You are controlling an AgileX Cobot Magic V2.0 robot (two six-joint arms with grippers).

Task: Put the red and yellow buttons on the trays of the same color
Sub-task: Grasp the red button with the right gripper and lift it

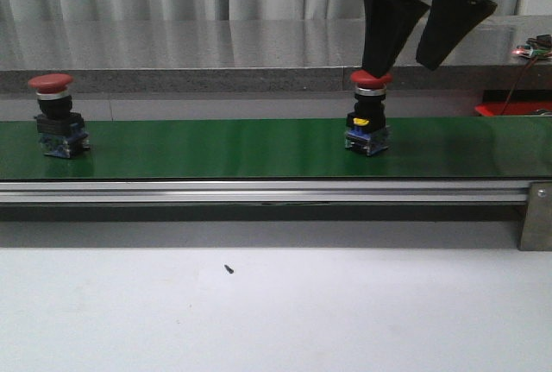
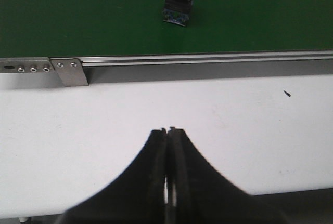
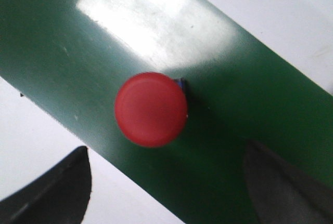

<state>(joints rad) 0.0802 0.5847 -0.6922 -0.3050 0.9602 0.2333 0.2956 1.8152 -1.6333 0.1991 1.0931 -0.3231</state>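
Two red buttons (image 1: 370,78) (image 1: 51,84) on green belt (image 1: 216,148), right end effector (image 1: 405,59) wide open above one, left end effector (image 2: 170,131) closed, empty, no legible writing.

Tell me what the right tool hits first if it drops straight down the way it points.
Probably the red cap of the button under the open right tool; its fingers would straddle it, though depth is unclear.

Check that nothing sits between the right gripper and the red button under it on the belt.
Nothing visible blocks it. The right gripper hangs open directly above the red button, its cap lying unobstructed between the fingers.
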